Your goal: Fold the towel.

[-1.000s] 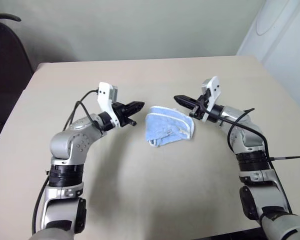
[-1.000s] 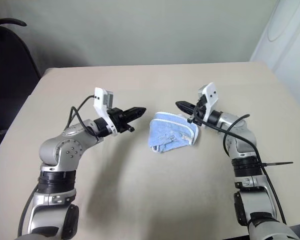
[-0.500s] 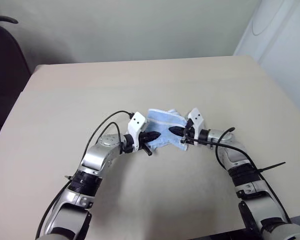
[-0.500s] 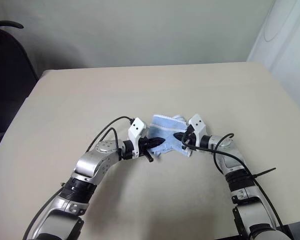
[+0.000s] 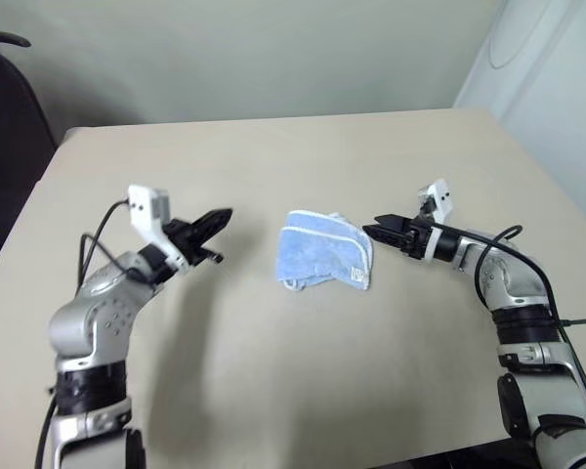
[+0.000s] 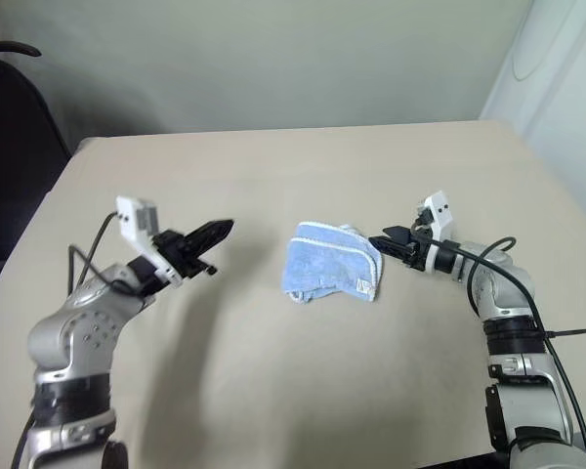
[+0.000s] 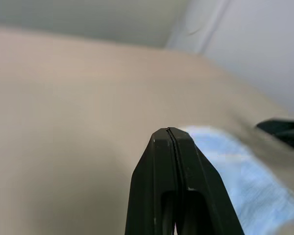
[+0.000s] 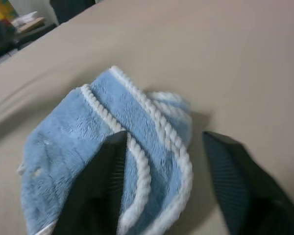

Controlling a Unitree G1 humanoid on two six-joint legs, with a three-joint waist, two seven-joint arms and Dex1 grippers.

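Note:
The towel (image 5: pixel 322 259) is a small light-blue terry cloth with white edging, lying folded into a compact bundle in the middle of the table. My left gripper (image 5: pixel 218 217) hovers to its left, clear of it, with its black fingers (image 7: pixel 169 161) pressed together and nothing between them. My right gripper (image 5: pixel 379 231) is just off the towel's right edge, pointing at it. In the right wrist view its fingers (image 8: pixel 105 181) stand apart, with the towel (image 8: pixel 88 132) lying beyond them and not gripped.
The beige table (image 5: pixel 273 156) has bare surface all around the towel. A dark chair (image 5: pixel 5 117) stands off its back left corner. A white panel (image 5: pixel 557 88) stands behind the table's right side. The near table edge runs under my arms.
Half a second ago both grippers were at the towel. Both have since drawn back sideways, the left far to the left. The right has opened, and the towel lies free.

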